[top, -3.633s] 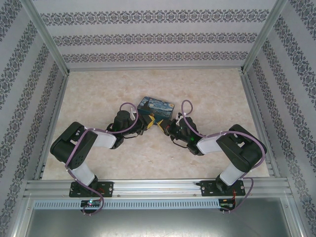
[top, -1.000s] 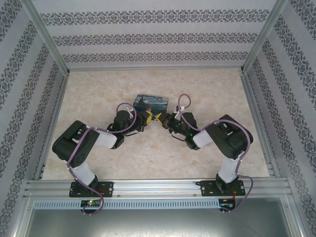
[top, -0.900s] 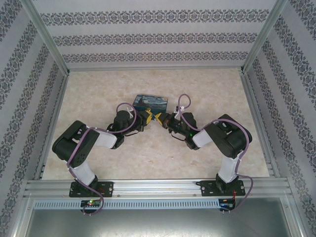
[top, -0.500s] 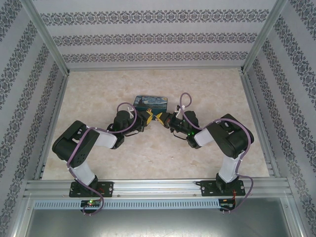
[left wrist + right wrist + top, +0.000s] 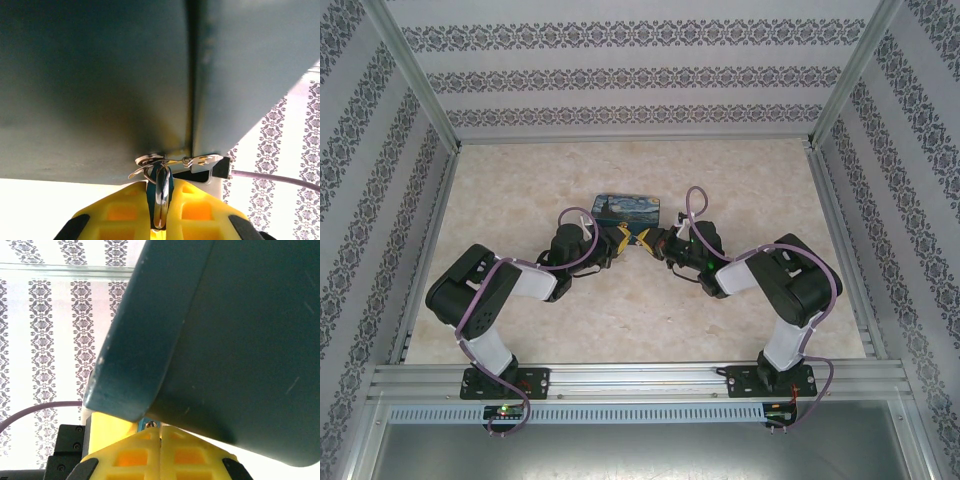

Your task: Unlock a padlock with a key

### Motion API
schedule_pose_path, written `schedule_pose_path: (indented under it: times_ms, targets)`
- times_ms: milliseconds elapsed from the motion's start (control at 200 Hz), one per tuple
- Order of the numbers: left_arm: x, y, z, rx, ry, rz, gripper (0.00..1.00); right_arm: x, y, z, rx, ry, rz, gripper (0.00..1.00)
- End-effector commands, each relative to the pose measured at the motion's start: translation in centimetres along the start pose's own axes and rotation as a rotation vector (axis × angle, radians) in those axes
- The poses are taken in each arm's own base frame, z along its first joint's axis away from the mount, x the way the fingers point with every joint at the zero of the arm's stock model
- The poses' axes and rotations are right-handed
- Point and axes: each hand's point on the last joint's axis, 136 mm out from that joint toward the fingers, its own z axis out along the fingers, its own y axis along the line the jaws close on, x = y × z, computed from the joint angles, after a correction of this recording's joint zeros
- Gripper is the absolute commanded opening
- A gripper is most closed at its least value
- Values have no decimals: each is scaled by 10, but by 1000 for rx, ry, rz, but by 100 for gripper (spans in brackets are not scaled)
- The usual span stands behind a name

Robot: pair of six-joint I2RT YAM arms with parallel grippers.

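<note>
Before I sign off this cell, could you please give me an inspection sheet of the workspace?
Surface: beige marbled table, flat.
Job's things: padlock at the painted box's latch; key not made out.
Clutter: nothing seen.
Pincers: left pincer shut on the padlock; right pincer shut, close under the box's edge.
Cables: purple cables looping over both arms.
Surroundings: patterned walls, aluminium frame.

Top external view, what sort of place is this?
Probably an enclosed robot test cell: aluminium frame, wallpapered walls around a marble-look tabletop, and a left arm and right arm bolted to the near rail.
</note>
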Motion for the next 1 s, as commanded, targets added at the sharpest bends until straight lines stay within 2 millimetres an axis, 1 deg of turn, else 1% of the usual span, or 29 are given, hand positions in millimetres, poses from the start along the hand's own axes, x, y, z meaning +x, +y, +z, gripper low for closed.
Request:
schedule_pose_path:
  times_ms: [0,205,415,694,844,994]
  targets:
    - [45,-17,-2,44,198,84,0,-18,26,4,-67,-56,-1,0]
    - [46,-19,-2,53,209,95,0,-21,25,4,-68,-69,31,0]
    - [47,-29,-2,87,214,84,0,-18,19,7,-56,-59,39,0]
    - [42,-42,-2,150,187,-26,0,-11,12,11,-47,-67,50,0]
    - [40,-55,-4,199,179,-90,0,-8,12,15,-51,-66,46,0]
    - [41,-63,-8,208,178,-93,0,-11,16,14,-60,-78,45,0]
